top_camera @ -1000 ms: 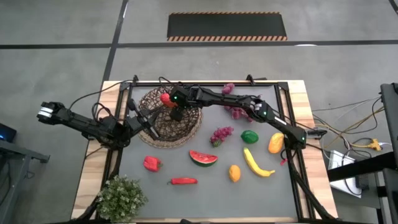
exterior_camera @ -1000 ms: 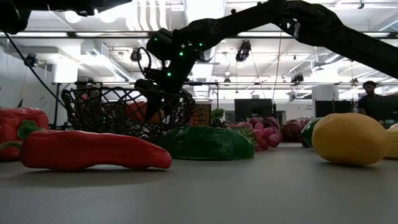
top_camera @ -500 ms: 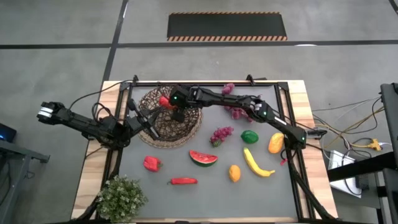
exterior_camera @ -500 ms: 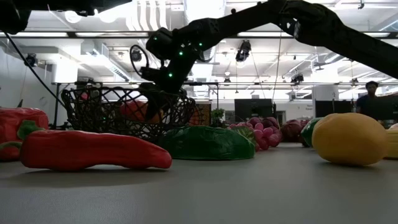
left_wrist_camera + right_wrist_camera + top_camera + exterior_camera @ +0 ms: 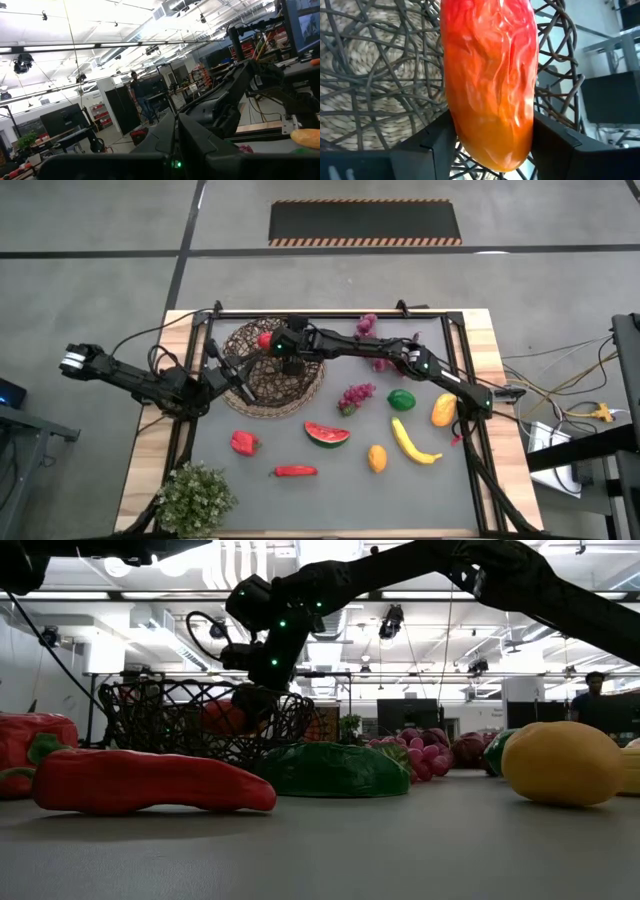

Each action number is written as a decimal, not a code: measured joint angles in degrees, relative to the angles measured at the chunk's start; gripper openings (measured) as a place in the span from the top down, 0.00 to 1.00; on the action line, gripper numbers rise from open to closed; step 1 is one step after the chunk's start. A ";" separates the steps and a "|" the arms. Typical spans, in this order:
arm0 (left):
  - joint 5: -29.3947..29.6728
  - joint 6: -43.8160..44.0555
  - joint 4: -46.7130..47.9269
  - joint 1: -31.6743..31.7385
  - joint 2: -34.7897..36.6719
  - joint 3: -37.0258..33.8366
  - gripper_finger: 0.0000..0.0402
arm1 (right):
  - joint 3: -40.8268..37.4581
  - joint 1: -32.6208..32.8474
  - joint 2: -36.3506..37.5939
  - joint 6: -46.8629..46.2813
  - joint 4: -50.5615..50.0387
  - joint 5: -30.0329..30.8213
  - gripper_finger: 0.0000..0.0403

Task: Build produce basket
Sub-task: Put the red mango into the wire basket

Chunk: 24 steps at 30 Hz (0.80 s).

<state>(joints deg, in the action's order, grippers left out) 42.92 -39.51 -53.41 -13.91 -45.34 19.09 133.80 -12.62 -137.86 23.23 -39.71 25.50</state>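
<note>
Your right gripper (image 5: 283, 360) sits over the round, shallow basket of dark brown woven wicker (image 5: 270, 370), at the far left of the grey table top (image 5: 330, 465). Right wrist view: its two dark fingers (image 5: 427, 145) clamp a glossy red-orange fruit (image 5: 487, 80) between them, wicker twigs close behind. Low view: that fruit (image 5: 225, 717) sits inside the basket wall, under the gripper.

Your left gripper (image 5: 238, 377) is closed on nothing, held high above the basket's left part.

Still on the table, outside the basket:
- purple grape bunch (image 5: 355, 396), just right of the basket
- green round fruit (image 5: 401, 400)
- orange-yellow oval fruit (image 5: 443, 410)
- yellow banana (image 5: 412, 442)
- watermelon slice (image 5: 326, 434)
- small orange fruit (image 5: 377, 458)
- red bell pepper (image 5: 243, 443)
- red chili (image 5: 294, 471)

Green potted plant (image 5: 195, 498) at the near left corner.
</note>
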 joint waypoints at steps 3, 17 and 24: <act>0.02 0.00 0.00 0.00 0.00 0.00 0.99 | 0.00 0.19 0.00 2.41 0.18 0.06 0.48; 0.14 -0.26 0.09 0.00 -0.02 0.00 0.99 | 0.00 0.26 0.00 9.80 1.06 0.02 0.50; 0.68 -0.39 0.18 0.00 -0.01 0.00 0.99 | 0.00 0.26 0.00 9.38 1.06 0.04 0.41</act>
<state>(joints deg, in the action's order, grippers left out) 43.59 -39.90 -53.22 -13.91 -45.35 19.09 133.80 -12.36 -137.86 32.61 -38.65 25.54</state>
